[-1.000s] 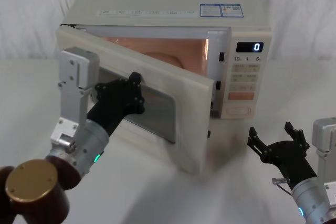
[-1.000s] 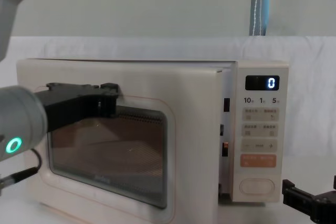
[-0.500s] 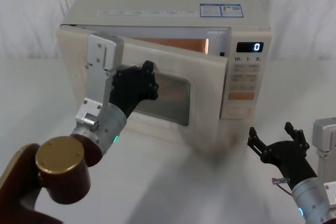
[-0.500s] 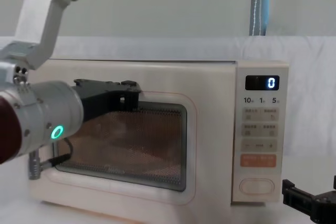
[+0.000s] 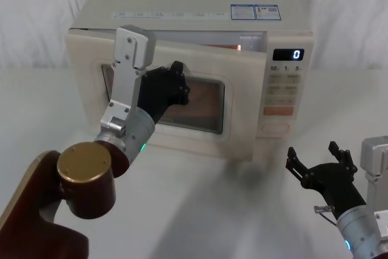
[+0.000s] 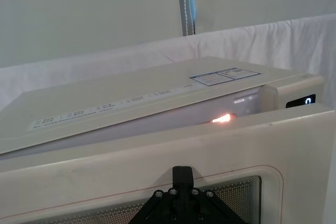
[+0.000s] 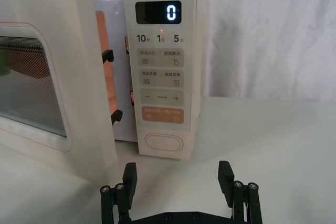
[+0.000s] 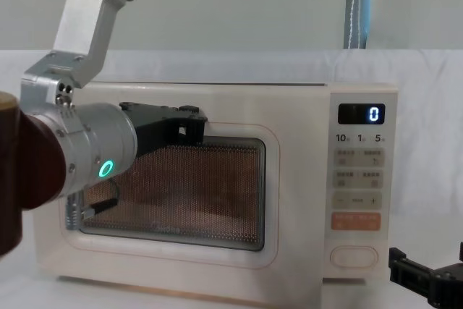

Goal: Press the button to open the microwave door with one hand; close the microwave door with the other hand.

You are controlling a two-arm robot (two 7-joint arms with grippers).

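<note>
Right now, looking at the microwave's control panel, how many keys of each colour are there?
Beige square keys: 4
Beige plus-minus bar: 1
Orange rectangular key: 1
Cream-white oval button: 1
Total: 7

The cream microwave door (image 5: 239, 110) with its dark window stands slightly ajar, a glowing gap along its top. The oval button (image 7: 164, 142) sits lowest on the panel.
</note>
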